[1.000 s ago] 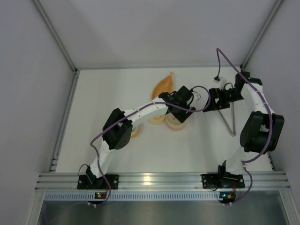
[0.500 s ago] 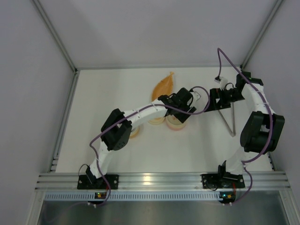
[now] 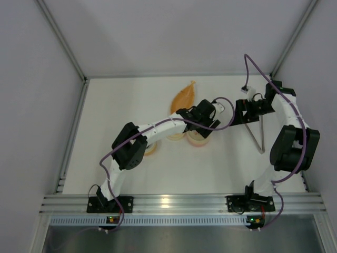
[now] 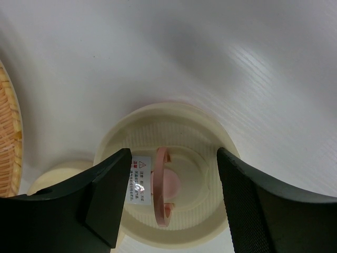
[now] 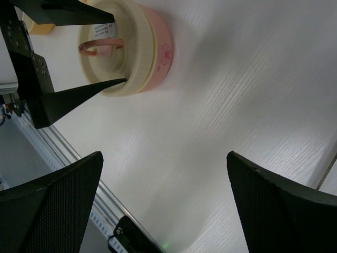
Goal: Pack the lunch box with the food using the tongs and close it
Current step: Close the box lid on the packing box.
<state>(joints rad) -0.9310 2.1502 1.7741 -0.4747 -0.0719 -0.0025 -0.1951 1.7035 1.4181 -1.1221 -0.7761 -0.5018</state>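
Note:
The pink lunch box [image 3: 198,140] stands mid-table with its cream lid [image 4: 210,142] on top; a pink ring handle [image 4: 158,174] stands upright on the lid. My left gripper [image 4: 172,154] hovers open just over the lid, one finger on each side of the handle, and I see no contact. From the right wrist view, the box's pink wall [image 5: 158,47] and those two fingers show. The grey V-shaped tongs [image 3: 261,138] lie on the table at the right. My right gripper [image 3: 235,114] is wide open and empty beside them. No food shows in any view.
A long orange leaf-shaped tray [image 3: 183,96] lies behind the box. A second cream container [image 3: 174,136] sits just left of it, and a round orange-rimmed container [image 3: 152,149] lies further left under my left arm. Metal rails [image 3: 179,203] line the near edge.
My left arm's elbow has drifted slightly left while its gripper stays over the lid. The right arm and the tongs have not moved.

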